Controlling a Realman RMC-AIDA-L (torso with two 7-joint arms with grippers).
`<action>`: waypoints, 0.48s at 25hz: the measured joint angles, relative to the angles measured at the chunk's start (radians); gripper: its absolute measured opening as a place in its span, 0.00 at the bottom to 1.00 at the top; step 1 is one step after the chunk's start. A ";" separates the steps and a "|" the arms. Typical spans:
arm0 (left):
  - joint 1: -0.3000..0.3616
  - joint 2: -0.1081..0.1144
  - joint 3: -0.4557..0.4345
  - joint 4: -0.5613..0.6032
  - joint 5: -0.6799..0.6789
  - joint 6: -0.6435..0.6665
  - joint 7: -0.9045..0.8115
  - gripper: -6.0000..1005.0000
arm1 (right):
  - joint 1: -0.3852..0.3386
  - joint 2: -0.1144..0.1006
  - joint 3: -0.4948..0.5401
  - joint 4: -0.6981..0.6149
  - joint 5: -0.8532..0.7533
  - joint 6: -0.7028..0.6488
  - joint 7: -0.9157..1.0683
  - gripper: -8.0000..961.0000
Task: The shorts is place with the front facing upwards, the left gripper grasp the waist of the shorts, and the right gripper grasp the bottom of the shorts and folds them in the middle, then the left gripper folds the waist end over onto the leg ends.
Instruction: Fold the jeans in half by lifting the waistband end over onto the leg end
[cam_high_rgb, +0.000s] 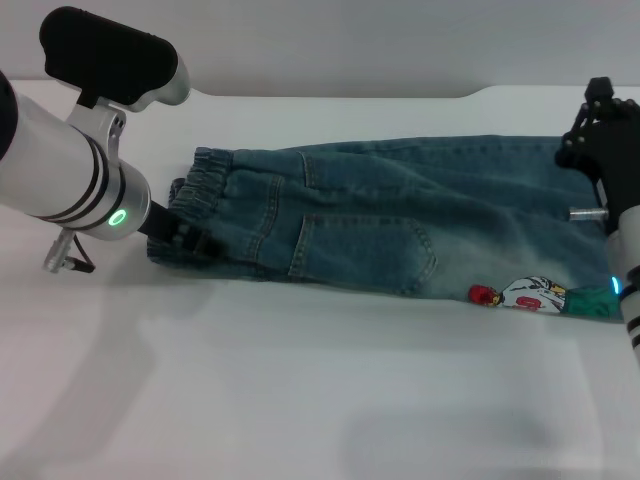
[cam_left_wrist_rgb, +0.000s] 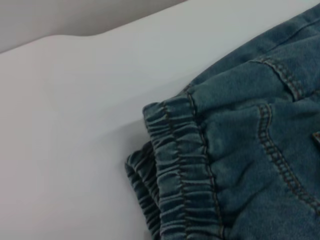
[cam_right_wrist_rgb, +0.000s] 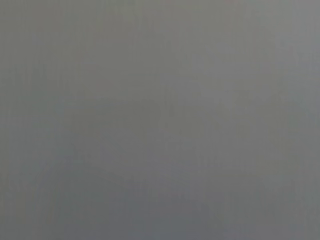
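Currently, the shorts (cam_high_rgb: 400, 225) lie folded lengthwise on the white surface (cam_high_rgb: 300, 400), spanning the middle of the head view. The waist of the shorts (cam_high_rgb: 200, 205) sits at centre left, the leg ends (cam_high_rgb: 590, 250) at the right edge. The left gripper (cam_high_rgb: 185, 240) rests at the waistband's lower corner, fingers pinching it. The right gripper (cam_high_rgb: 600, 130) hangs at upper right; its finger state cannot be determined.

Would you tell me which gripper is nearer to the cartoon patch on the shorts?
Right. The right gripper is at the leg end of the shorts, well behind the cartoon patch. The left gripper is at the waistband, at the far end.
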 joint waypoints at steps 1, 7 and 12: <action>-0.001 0.000 0.000 0.001 -0.003 0.003 0.000 0.85 | 0.004 0.000 -0.003 -0.002 0.000 0.006 0.001 0.01; -0.011 0.002 -0.001 0.026 -0.008 0.014 0.005 0.85 | 0.009 0.000 -0.020 -0.010 0.001 0.011 -0.001 0.01; -0.018 0.003 -0.002 0.043 -0.002 0.024 0.008 0.85 | 0.006 -0.002 -0.045 -0.009 0.000 0.011 -0.001 0.01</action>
